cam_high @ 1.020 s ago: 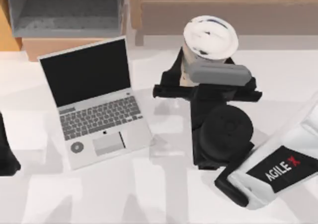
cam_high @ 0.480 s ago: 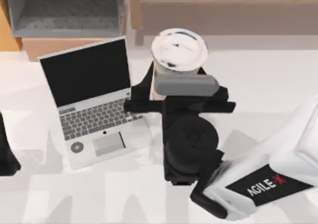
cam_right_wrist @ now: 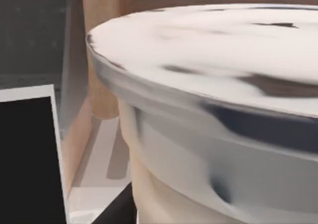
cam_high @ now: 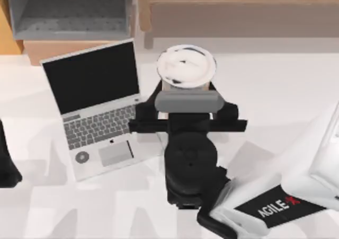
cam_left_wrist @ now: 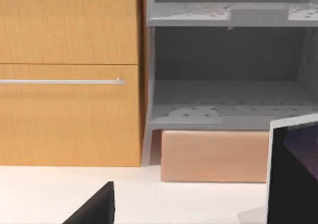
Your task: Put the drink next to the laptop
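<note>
drink (cam_high: 186,65) shifted left — beside laptop (cam_high: 100,107) | arm label "AGILE", probably

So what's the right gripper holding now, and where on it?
The right gripper is shut on the drink, gripping the cup's side below the white lid, just right of the laptop. The left gripper holds nothing.

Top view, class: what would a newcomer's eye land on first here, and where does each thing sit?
First the drink, its round white lid just right of the open laptop, gripped by the right gripper of the dark arm reaching in from the lower right. Next the laptop's black screen, facing the table's front. The left gripper sits parked at the left edge.
</note>
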### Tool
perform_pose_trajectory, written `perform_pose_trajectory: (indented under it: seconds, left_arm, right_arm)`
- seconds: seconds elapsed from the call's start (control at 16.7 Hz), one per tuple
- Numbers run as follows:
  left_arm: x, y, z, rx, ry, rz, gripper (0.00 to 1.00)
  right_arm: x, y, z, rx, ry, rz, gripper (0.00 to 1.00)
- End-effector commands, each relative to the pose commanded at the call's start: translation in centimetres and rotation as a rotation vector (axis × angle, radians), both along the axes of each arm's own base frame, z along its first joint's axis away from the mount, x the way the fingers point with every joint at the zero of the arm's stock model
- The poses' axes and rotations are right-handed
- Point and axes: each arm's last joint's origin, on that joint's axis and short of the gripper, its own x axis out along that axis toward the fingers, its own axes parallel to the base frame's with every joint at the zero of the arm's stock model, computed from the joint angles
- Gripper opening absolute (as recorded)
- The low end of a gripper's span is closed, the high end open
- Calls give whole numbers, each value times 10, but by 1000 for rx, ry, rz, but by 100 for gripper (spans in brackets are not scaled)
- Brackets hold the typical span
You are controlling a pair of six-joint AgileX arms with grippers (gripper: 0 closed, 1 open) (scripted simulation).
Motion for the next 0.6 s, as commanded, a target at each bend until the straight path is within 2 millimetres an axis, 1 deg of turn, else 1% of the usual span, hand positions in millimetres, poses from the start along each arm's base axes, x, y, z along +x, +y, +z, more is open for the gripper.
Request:
perform_pose_trajectory:
  seconds: [0.6]
  left_arm:
    - [0,0,0,0,0,0,100]
  right_arm:
    - [3,-1,4,25,-15,2,0]
